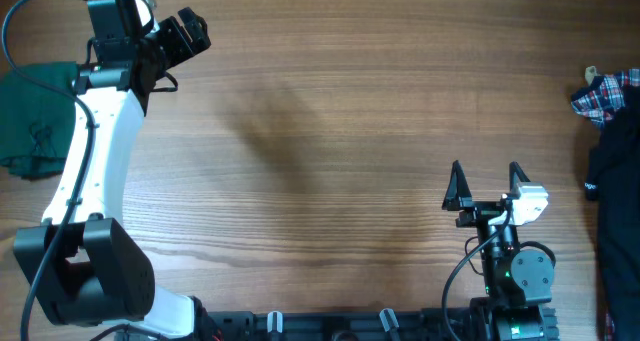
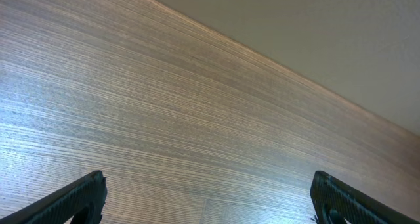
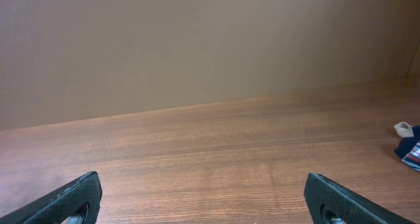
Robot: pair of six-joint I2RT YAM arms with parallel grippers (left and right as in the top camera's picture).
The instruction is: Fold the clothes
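The clothes, one dark green garment [image 1: 35, 116], lie folded at the table's left edge in the overhead view, partly under my left arm. My left gripper [image 1: 192, 36] is at the far left corner, to the upper right of the garment and apart from it. It is open, and in the left wrist view only bare wood shows between the fingers of this gripper [image 2: 209, 179]. My right gripper [image 1: 487, 186] stands open near the front right, far from the garment. In its own wrist view the right gripper [image 3: 202, 179] holds nothing.
A red-blue plaid cloth [image 1: 605, 93] lies at the far right edge, its corner showing in the right wrist view [image 3: 410, 150]. A black garment [image 1: 615, 181] lies just below it along the right edge. The wooden table [image 1: 330, 131] spans the middle.
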